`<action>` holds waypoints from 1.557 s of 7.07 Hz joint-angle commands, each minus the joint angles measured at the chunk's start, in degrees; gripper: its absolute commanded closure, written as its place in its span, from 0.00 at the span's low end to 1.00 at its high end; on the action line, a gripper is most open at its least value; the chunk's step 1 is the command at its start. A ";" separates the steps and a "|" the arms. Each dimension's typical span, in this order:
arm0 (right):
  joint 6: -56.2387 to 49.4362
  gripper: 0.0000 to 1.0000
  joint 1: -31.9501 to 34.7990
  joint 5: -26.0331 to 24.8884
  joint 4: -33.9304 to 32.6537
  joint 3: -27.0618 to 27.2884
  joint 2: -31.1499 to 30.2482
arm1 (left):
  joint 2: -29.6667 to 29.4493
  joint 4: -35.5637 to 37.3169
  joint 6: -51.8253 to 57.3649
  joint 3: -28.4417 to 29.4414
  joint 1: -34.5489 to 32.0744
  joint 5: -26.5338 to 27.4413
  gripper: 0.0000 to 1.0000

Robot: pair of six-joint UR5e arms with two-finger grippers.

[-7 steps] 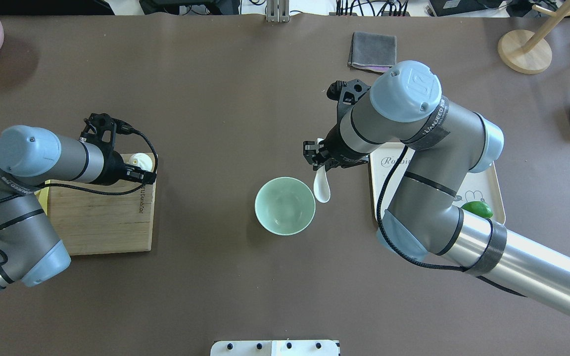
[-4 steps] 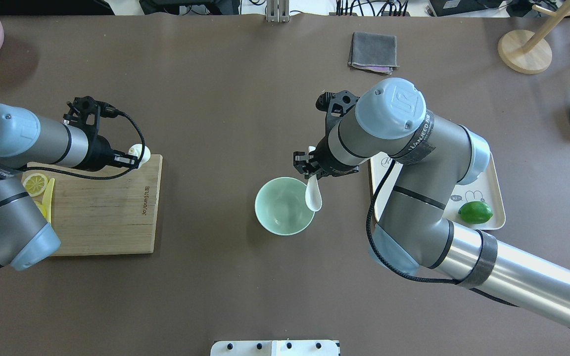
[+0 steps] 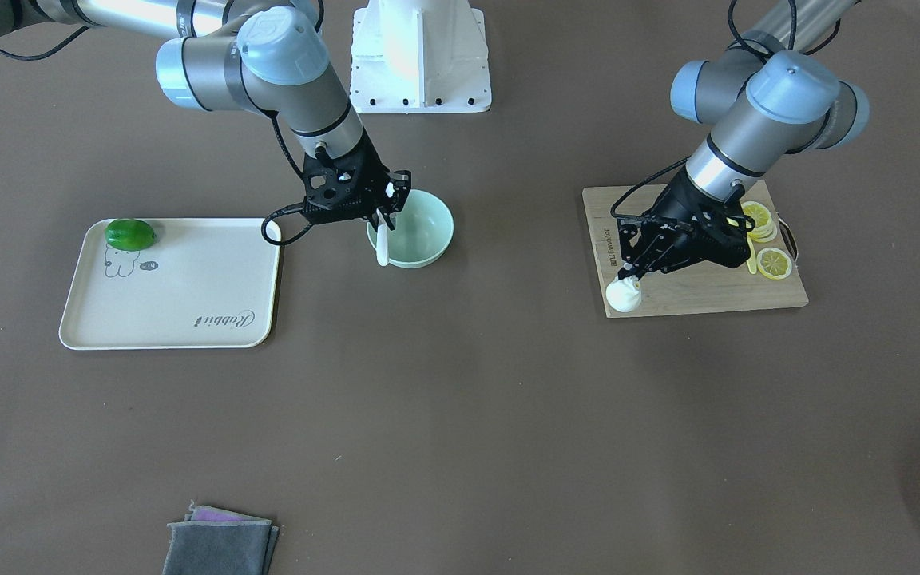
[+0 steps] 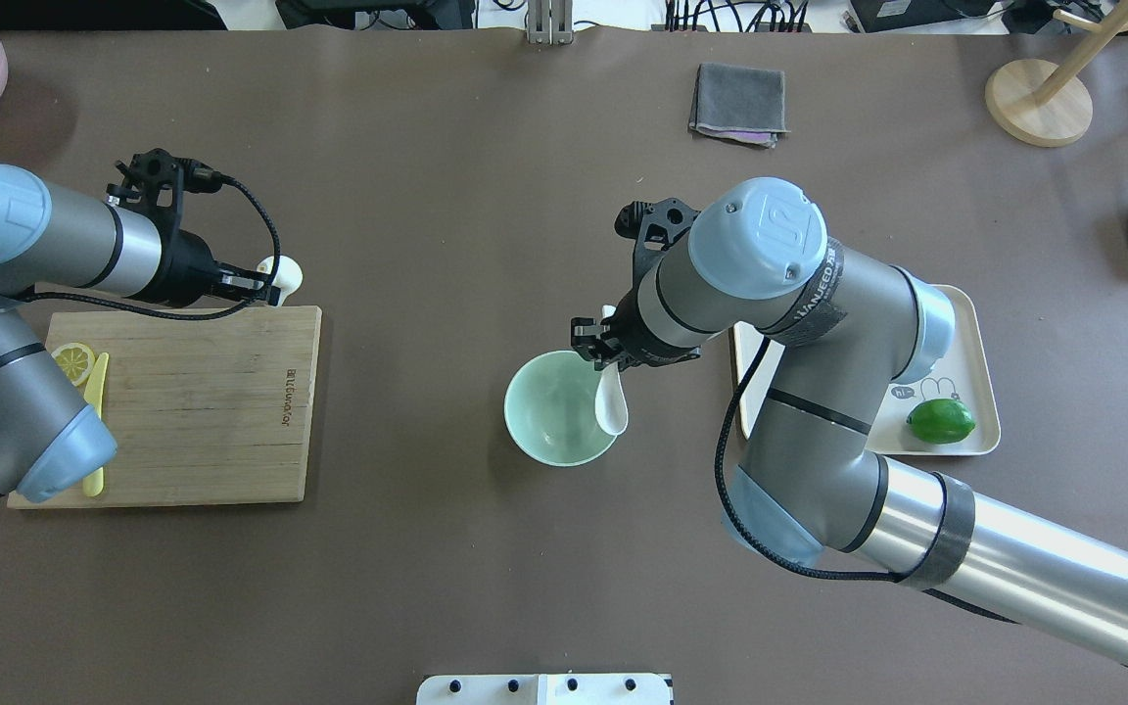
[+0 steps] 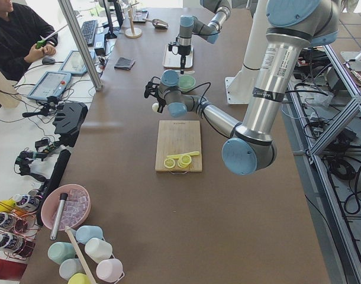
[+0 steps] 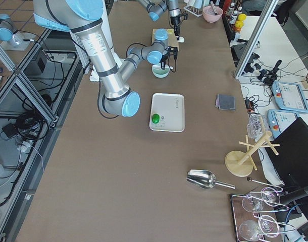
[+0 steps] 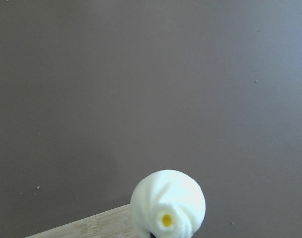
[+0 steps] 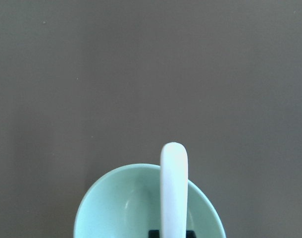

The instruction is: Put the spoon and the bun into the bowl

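The mint-green bowl [image 4: 564, 408] stands mid-table; it also shows in the front view [image 3: 420, 230] and the right wrist view [image 8: 126, 208]. My right gripper [image 4: 603, 343] is shut on the white spoon [image 4: 611, 403], whose scoop hangs over the bowl's right rim. The spoon shows in the front view [image 3: 382, 243] and the right wrist view [image 8: 174, 188]. My left gripper [image 4: 265, 284] is shut on the white bun [image 4: 286, 274] and holds it raised by the far edge of the wooden board [image 4: 202, 411]. The bun shows in the front view [image 3: 624, 295] and the left wrist view [image 7: 168, 202].
Lemon slices [image 4: 72, 362] and a yellow knife [image 4: 94, 411] lie on the board's left side. A cream tray [image 4: 965, 343] with a green lime [image 4: 941, 421] sits right of the bowl. A grey cloth [image 4: 738, 103] lies at the far side.
My right gripper has carried the spoon left, from beside the bowl to over its right rim. My left gripper has lifted the bun off the board and drawn it toward the far edge.
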 commanded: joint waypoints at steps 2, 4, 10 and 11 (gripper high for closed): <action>-0.26 1.00 -1.59 -1.40 0.39 -2.70 1.97 | -2.98 0.26 -5.14 0.32 0.26 0.18 1.00; -0.61 0.34 -1.59 -1.58 0.57 -3.59 1.88 | -5.10 2.53 -5.70 0.41 0.61 0.27 1.00; -9.18 0.00 13.67 11.93 -0.22 0.97 -4.15 | -10.62 2.55 -16.47 -1.43 16.37 11.55 1.00; -12.10 0.00 16.92 14.04 -0.22 1.15 -6.10 | -12.82 2.63 -18.42 -1.17 20.43 14.74 1.00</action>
